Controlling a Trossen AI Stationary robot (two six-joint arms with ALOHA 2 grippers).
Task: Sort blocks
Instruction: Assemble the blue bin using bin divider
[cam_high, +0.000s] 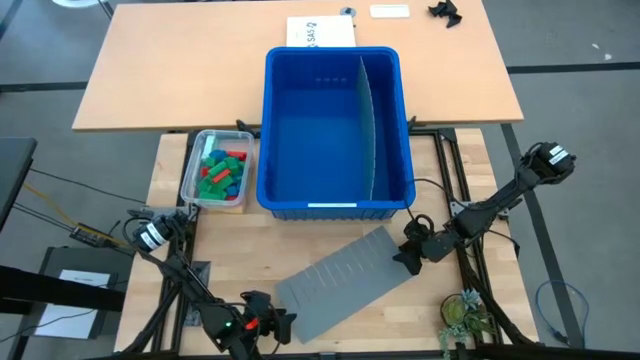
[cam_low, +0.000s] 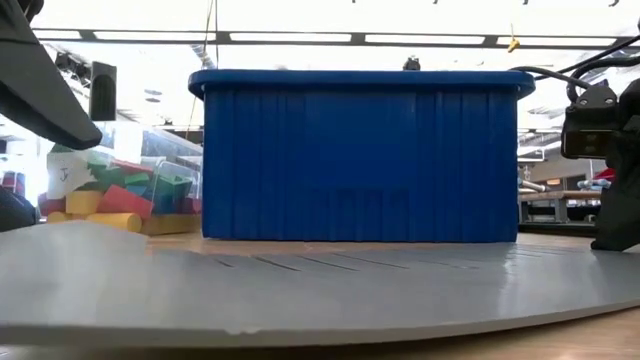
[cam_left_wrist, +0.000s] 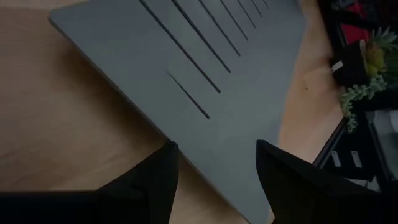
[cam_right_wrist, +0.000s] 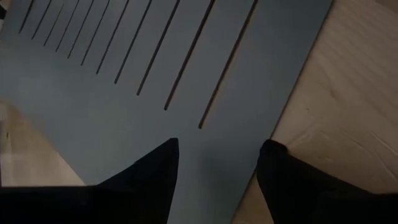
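In clear tub, blocks well apart from left gripper, right gripper; both parted, empty.

This is a robotics lab or workshop. The wooden table sits in a dark metal frame, with cables and a small electronics box just beside the left arm's base. Long ceiling strip lights and cluttered benches show beyond the blue bin. A second wooden desk lies past the bin from both grippers, on grey flooring.
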